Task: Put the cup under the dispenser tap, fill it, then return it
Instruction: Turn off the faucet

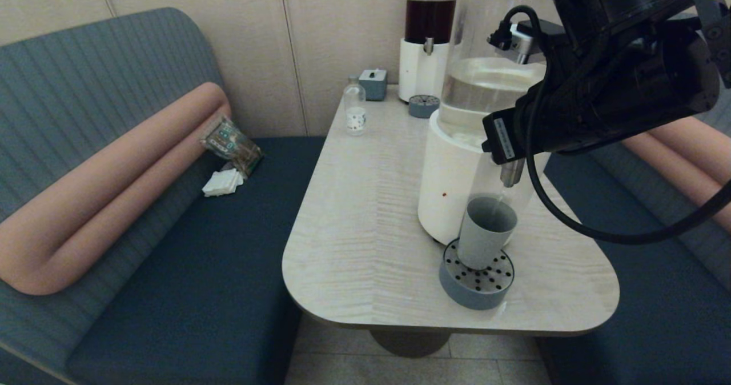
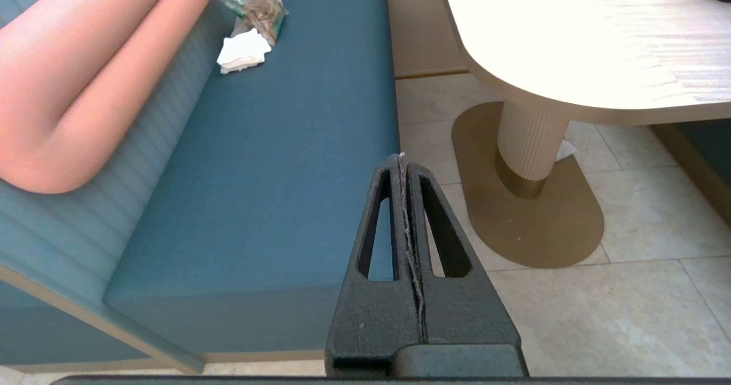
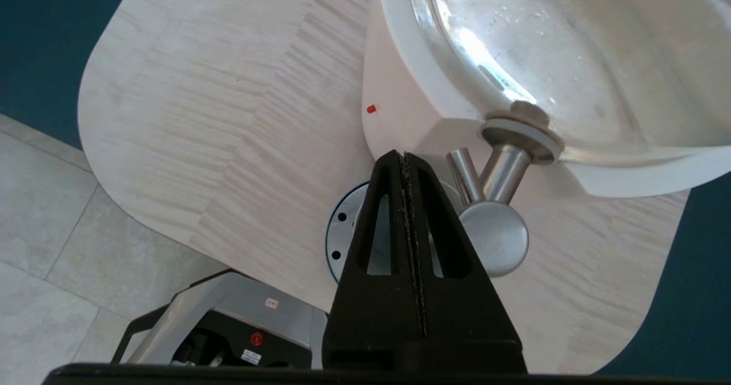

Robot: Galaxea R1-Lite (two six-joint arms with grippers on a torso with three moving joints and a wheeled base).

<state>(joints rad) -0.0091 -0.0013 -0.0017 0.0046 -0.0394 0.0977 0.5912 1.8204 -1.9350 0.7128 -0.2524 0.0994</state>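
Observation:
The grey-blue cup [image 1: 485,231] stands upright on a round perforated drip tray [image 1: 477,282], right under the steel dispenser tap [image 1: 512,173] of the big white-based dispenser [image 1: 445,191]. A thin pale streak shows between spout and cup. My right arm [image 1: 617,76] hangs over the tap and hides its top. In the right wrist view my right gripper [image 3: 404,155] is shut on nothing, its tips close beside the tap's spout [image 3: 464,173] and round knob [image 3: 494,236]; the cup is hidden behind the fingers. My left gripper [image 2: 402,156] is shut and empty, low beside the table.
At the table's back stand a dark-liquid dispenser [image 1: 428,36], a second drip tray [image 1: 424,105], a small clear bottle [image 1: 354,111] and a grey box [image 1: 373,83]. A packet [image 1: 231,139] and napkins [image 1: 223,182] lie on the left bench. The table's rounded front edge [image 1: 342,311] is near.

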